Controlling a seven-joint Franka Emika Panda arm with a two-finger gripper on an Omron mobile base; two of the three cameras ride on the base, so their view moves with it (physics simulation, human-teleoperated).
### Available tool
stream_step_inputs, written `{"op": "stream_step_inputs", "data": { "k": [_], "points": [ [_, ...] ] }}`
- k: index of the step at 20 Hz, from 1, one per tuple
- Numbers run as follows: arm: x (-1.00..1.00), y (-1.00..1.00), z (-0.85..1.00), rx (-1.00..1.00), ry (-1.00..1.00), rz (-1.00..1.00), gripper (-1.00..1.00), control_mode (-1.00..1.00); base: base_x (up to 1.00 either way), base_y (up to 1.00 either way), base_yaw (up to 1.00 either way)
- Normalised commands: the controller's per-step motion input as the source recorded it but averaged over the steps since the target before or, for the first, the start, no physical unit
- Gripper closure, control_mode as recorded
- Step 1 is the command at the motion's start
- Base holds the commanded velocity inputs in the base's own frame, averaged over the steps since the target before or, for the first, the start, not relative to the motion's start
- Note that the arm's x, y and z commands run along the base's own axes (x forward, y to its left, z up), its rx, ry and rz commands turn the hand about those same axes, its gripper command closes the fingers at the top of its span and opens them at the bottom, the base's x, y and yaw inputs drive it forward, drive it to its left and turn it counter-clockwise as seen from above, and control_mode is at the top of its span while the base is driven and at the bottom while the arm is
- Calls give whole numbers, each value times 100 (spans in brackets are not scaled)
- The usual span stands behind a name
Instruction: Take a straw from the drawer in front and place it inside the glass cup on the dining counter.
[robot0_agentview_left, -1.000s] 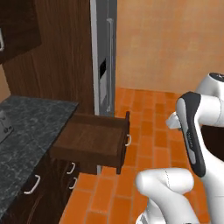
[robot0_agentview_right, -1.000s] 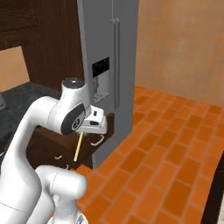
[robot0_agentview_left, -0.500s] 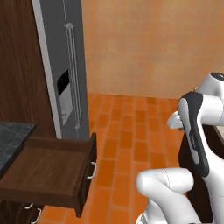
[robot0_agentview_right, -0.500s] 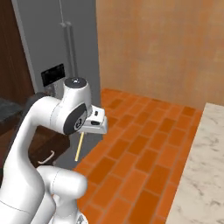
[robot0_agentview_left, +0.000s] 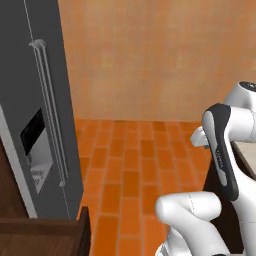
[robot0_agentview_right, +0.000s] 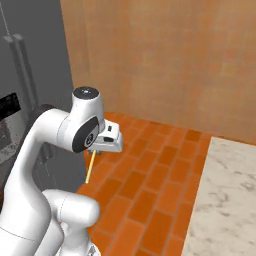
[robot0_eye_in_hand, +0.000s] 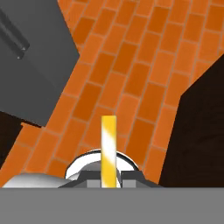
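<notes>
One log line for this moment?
end effector: shut on straw | straw: hangs over brick floor | counter: at right | cup: no placement yet

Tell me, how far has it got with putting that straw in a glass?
Done: the straw is out of the drawer, which stands open behind. In hand: the claw is shut on the straw, which hangs down over the brick floor. Left: reach the dining counter, whose marble edge shows on the right, and drop the straw into the glass cup.
</notes>
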Motion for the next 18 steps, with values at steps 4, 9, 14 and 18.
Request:
{"op": "stream_step_inputs", "data": {
  "k": [4, 9, 14, 18],
  "points": [
    [0, 0, 0, 0, 0, 0, 100, 100, 100, -13, -18],
    [0, 0, 0, 0, 0, 0, 100, 100, 100, 0, -17],
    [0, 0, 0, 0, 0, 0, 100, 100, 100, 0, -18],
    [0, 0, 0, 0, 0, 0, 100, 100, 100, 0, -23]
  ]
}}
